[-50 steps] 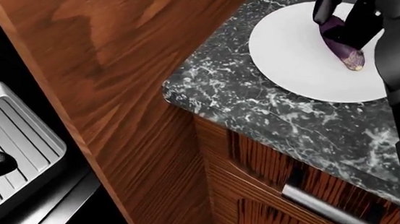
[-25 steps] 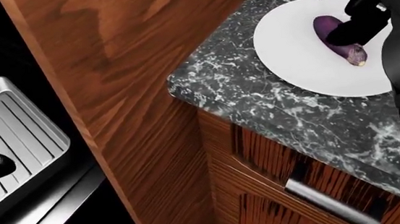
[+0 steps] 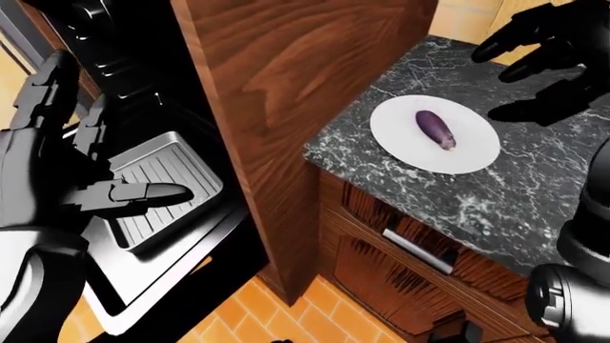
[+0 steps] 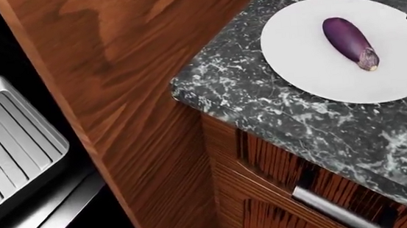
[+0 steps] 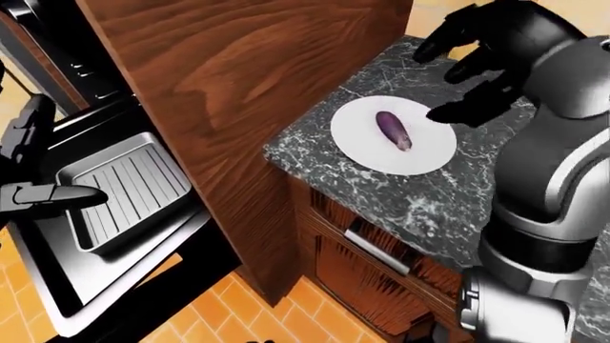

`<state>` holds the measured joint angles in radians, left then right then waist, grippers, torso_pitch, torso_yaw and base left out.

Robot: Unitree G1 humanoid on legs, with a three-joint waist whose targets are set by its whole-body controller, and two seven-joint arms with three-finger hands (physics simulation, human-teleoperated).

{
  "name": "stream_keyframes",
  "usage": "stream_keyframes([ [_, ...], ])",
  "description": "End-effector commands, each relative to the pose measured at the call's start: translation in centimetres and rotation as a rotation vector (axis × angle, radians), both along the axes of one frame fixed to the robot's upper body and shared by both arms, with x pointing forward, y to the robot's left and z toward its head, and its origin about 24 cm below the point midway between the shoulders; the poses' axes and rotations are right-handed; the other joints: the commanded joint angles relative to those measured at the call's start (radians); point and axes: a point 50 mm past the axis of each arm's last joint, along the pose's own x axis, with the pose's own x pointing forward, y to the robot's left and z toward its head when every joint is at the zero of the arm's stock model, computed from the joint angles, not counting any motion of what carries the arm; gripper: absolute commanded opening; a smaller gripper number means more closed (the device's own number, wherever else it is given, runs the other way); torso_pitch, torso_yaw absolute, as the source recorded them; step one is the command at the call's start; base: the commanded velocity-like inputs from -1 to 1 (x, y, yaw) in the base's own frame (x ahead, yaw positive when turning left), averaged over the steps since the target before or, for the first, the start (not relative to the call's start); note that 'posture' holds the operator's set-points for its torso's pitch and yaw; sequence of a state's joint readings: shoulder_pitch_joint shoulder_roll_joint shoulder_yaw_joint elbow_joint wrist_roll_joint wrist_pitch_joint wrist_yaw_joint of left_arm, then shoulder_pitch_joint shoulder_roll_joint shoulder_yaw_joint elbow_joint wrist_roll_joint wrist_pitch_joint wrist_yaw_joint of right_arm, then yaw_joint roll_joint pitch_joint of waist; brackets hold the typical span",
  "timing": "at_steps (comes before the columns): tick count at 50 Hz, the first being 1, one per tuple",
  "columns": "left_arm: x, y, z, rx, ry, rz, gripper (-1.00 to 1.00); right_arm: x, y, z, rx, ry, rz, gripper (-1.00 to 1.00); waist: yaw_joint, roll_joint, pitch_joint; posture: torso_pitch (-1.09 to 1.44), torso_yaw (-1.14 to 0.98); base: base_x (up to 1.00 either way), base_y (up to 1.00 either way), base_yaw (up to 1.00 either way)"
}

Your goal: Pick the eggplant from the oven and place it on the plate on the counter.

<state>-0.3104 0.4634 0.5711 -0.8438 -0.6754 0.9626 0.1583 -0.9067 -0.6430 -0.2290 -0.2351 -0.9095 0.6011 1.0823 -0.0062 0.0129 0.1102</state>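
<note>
Dark marble tabletop (image 4: 353,134) beside oven: eggplant (image 4: 350,42) now lying on white plate (image 4: 310,66). I've let go, right robot hand (image 5: 472,68) lifted clear, fingers spread; left robot hand (image 3: 91,193) open too. Looks done.

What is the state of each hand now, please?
Left hand: open, holding nothing.
Right hand: open, above the plate, eggplant released.
</note>
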Motion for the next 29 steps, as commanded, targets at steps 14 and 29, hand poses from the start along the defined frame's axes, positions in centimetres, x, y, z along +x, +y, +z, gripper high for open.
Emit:
stream_keyframes([
  [14,-0.6,2.7,0.5,-0.006,-0.064,0.081,1.0,-7.2,-3.7,2.2,-0.003,-0.088,-0.025,0.26,0.0,-0.01,-0.018,0.1,0.0,0.0,0.0,0.0],
  [29,-2.8,6.2,1.3,-0.02,-0.113,0.251,1.0,-16.9,-6.4,2.2,0.064,-0.195,-0.103,0.51,0.004,-0.031,0.004,0.1,0.0,0.0,0.0,0.0],
])
